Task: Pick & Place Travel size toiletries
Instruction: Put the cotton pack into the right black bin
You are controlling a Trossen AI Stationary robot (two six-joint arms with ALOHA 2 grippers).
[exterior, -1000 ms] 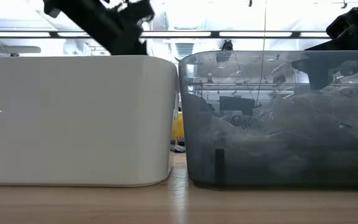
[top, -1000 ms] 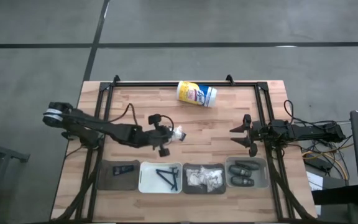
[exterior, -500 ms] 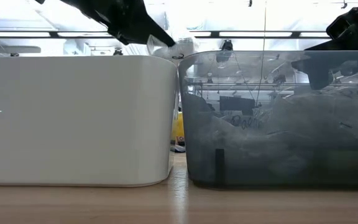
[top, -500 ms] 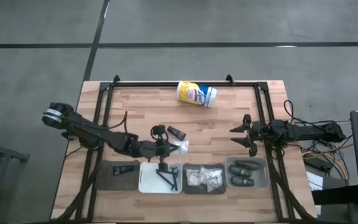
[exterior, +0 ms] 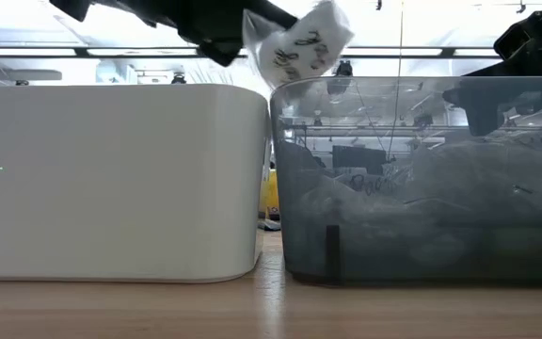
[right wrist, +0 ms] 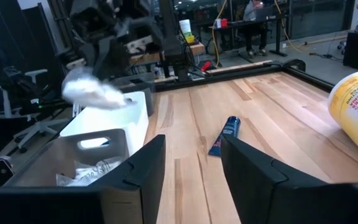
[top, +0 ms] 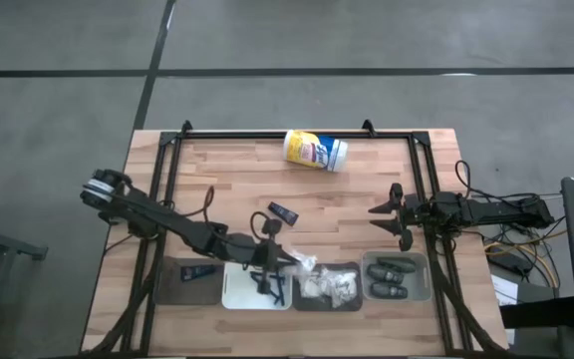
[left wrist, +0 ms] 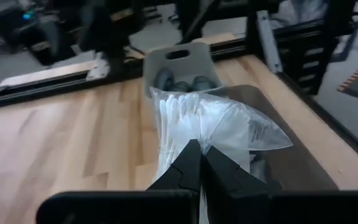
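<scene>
Left arm carries packet from table centre to the bins.
Left gripper, fingers pinched shut on a white crinkly packet, has moved toward 5 o'clock and now hangs over the white bin / packet bin boundary; release looks near. Right gripper waits spread open, at 3 o'clock.

Razors (under left arm) half-hidden.

your left arm is reaching high over the bins, its left gripper pinching closed on a white packet. your right gripper is hovering with fingers spread.
</scene>
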